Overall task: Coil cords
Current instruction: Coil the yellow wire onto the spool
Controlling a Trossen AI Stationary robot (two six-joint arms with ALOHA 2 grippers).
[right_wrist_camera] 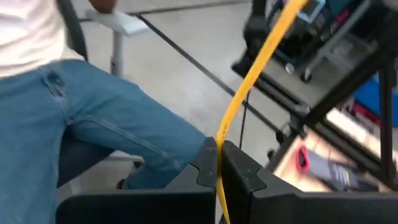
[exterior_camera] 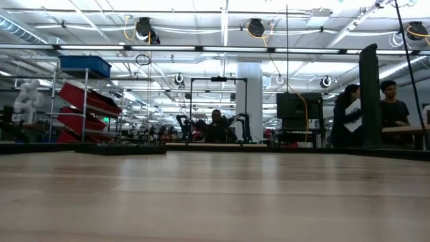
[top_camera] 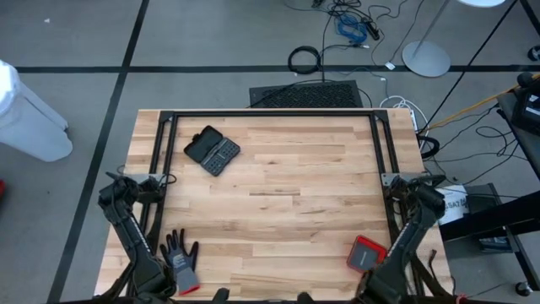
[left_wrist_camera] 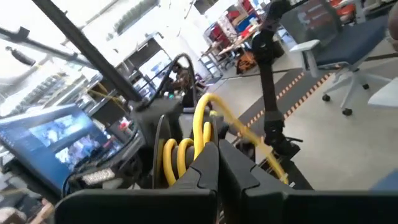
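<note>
The cord is thin and yellow. Both grippers are shut on it, off the table's near edge, below the bottom edge of the high view. In the left wrist view several of its loops (left_wrist_camera: 180, 152) stand bunched just past my left gripper (left_wrist_camera: 217, 174), and one strand (left_wrist_camera: 255, 140) leads away toward the other arm. In the right wrist view a single straight strand (right_wrist_camera: 261, 56) runs out from my right gripper (right_wrist_camera: 217, 171). The low view shows neither cord nor grippers. My left gripper pinches the yellow cord between its two shut fingers, right at the foot of the bunched loops (left_wrist_camera: 202, 146). The loops stand up beyond the fingertips, clear of the table. My right gripper pinches one straight strand (right_wrist_camera: 219, 142) between its two shut fingers, with the strand lying along the gap. From there the strand runs straight and taut, up and away, clear of the table.
On the table lie a black case (top_camera: 213, 150) at the far left, a grey glove (top_camera: 180, 257) at the near left and a flat red thing (top_camera: 367, 253) at the near right. A black frame (top_camera: 270, 114) borders the table top. A person in jeans (right_wrist_camera: 93, 124) is close by.
</note>
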